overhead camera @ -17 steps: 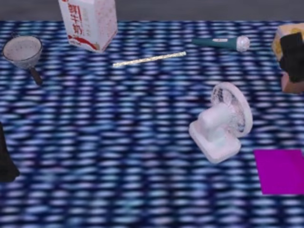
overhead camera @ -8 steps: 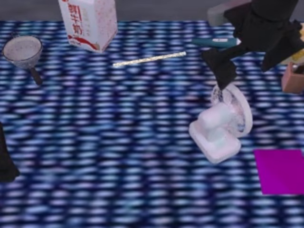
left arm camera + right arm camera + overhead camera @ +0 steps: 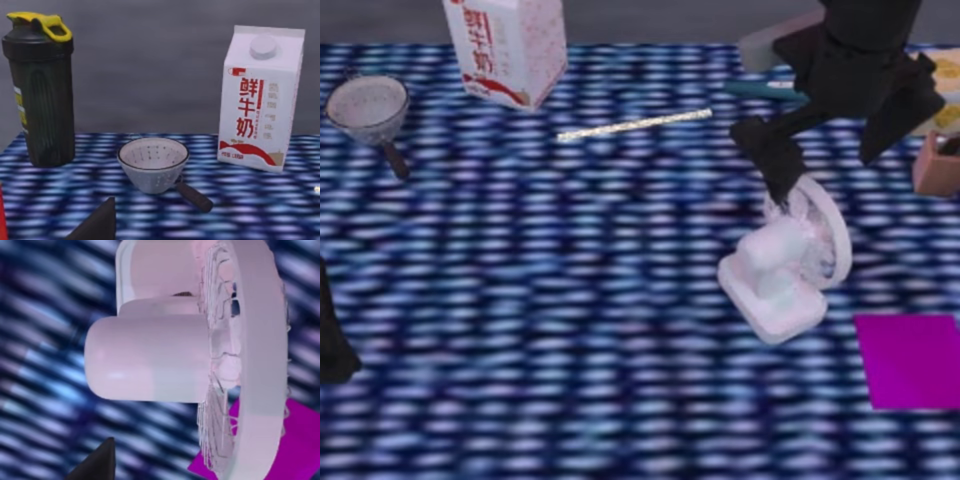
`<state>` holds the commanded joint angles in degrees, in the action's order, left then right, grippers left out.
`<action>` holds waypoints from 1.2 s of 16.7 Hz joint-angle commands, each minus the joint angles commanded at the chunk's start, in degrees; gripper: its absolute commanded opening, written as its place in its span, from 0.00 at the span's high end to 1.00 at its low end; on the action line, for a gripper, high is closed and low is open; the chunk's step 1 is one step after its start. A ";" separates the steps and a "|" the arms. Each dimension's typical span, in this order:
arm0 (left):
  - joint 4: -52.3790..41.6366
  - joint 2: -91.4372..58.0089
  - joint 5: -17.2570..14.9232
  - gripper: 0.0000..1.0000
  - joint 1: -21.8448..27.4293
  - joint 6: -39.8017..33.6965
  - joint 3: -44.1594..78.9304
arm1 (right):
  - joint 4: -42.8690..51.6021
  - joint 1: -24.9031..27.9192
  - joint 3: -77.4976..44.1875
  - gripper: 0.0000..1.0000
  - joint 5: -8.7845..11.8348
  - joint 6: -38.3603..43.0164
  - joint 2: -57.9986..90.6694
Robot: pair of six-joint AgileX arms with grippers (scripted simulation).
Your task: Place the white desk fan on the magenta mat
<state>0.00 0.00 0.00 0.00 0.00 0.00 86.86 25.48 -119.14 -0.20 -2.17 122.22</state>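
At the far left sit one strainer and one milk carton, the left gripper parked at the left edge, its fingers partly visible. Right of centre stands one white desk fan on the blue patterned tablecloth; the right gripper hovers above its grille, fingers spread. One magenta mat lies near right, apart from the fan.

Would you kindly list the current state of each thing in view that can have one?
white desk fan: upright on the cloth, off the mat
magenta mat: flat, bare
right gripper: open, above the fan's head
left gripper: parked at the table's left edge
milk carton: upright, capped
strainer: upright, empty
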 joint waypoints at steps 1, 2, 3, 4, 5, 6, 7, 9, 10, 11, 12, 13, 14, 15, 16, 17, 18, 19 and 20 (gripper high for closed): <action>0.00 0.00 0.00 0.00 0.00 0.00 0.00 | -0.20 0.05 0.20 0.00 -0.01 -0.04 -0.02; 0.00 0.00 0.00 0.00 0.00 0.00 0.00 | -0.99 0.16 1.01 0.00 -0.02 -0.13 -0.12; 0.00 0.00 0.00 0.00 0.00 0.00 0.00 | -2.32 0.21 2.43 0.00 -0.03 -0.15 -0.28; 0.00 0.00 0.00 0.00 0.00 0.00 0.00 | -3.98 0.23 4.34 0.00 -0.02 -0.11 -0.47; 0.00 0.00 0.00 0.00 0.00 0.00 0.00 | -5.81 0.25 6.52 0.00 -0.02 -0.07 -0.65; 0.00 0.00 0.00 0.00 0.00 0.00 0.00 | -7.75 0.30 8.71 0.00 -0.02 -0.04 -0.79; 0.00 0.00 0.00 0.00 0.00 0.00 0.00 | -9.56 0.33 10.62 0.00 -0.02 0.00 -0.91; 0.00 0.00 0.00 0.00 0.00 0.00 0.00 | -11.69 0.39 12.77 0.00 -0.02 0.05 -1.02; 0.00 0.00 0.00 0.00 0.00 0.00 0.00 | -11.86 0.40 12.94 0.00 -0.02 0.06 -1.03; 0.00 0.00 0.00 0.00 0.00 0.00 0.00 | -11.86 0.40 12.94 0.00 -0.02 0.06 -1.03; 0.00 0.00 0.00 0.00 0.00 0.00 0.00 | -11.86 0.40 12.94 0.00 -0.02 0.06 -1.03; 0.00 0.00 0.00 0.00 0.00 0.00 0.00 | -11.86 0.40 12.94 0.00 -0.02 0.06 -1.03; 0.00 0.00 0.00 0.00 0.00 0.00 0.00 | -11.86 0.40 12.94 0.08 -0.02 0.06 -1.03; 0.00 0.00 0.00 0.00 0.00 0.00 0.00 | -11.86 0.40 12.94 0.15 -0.02 0.06 -1.03; 0.00 0.00 0.00 0.00 0.00 0.00 0.00 | -11.86 0.40 12.94 0.23 -0.02 0.06 -1.03; 0.00 0.00 0.00 0.00 0.00 0.00 0.00 | -11.86 0.40 12.94 0.30 -0.02 0.06 -1.03; 0.00 0.00 0.00 0.00 0.00 0.00 0.00 | -11.86 0.40 12.94 0.38 -0.02 0.06 -1.03; 0.00 0.00 0.00 0.00 0.00 0.00 0.00 | -11.86 0.40 12.94 0.45 -0.02 0.06 -1.03; 0.00 0.00 0.00 0.00 0.00 0.00 0.00 | -11.86 0.40 12.94 0.53 -0.02 0.06 -1.03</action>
<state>0.00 0.00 0.00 0.00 0.00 0.00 75.00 25.88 -106.20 -0.22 -2.12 121.19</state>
